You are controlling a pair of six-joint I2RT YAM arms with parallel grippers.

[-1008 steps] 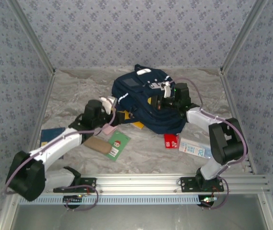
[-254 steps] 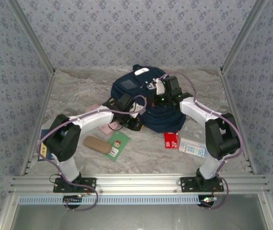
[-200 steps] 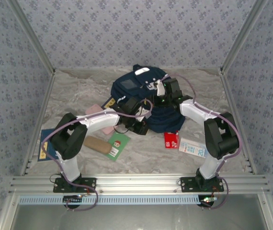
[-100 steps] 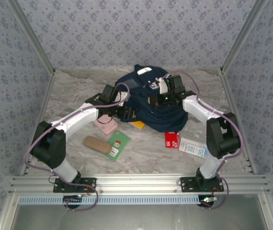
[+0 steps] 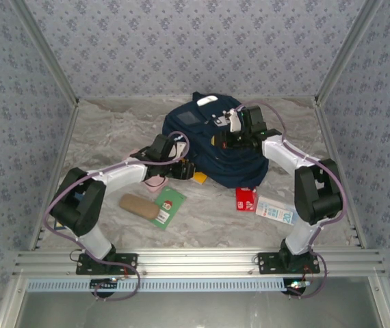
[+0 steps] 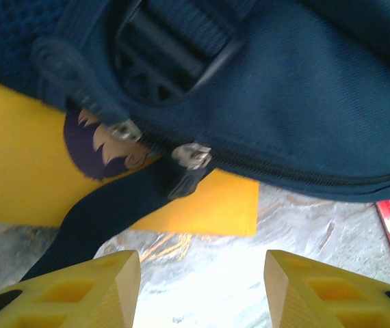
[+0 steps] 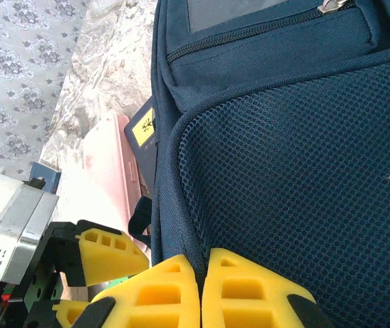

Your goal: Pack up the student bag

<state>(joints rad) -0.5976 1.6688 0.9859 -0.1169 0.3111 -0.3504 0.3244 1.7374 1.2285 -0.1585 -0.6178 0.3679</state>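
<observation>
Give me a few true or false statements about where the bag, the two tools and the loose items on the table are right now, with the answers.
1. The left tool is open, with nothing between its pads. True.
2. The right tool is wide open. False: it is pinched shut on the navy-blue fabric backpack, at its mesh panel.
3. A flat yellow book lies partly under the backpack. True.
4. The small red carton sits on top of the backpack. False: it lies on the marbled table, beside a white carton.
</observation>
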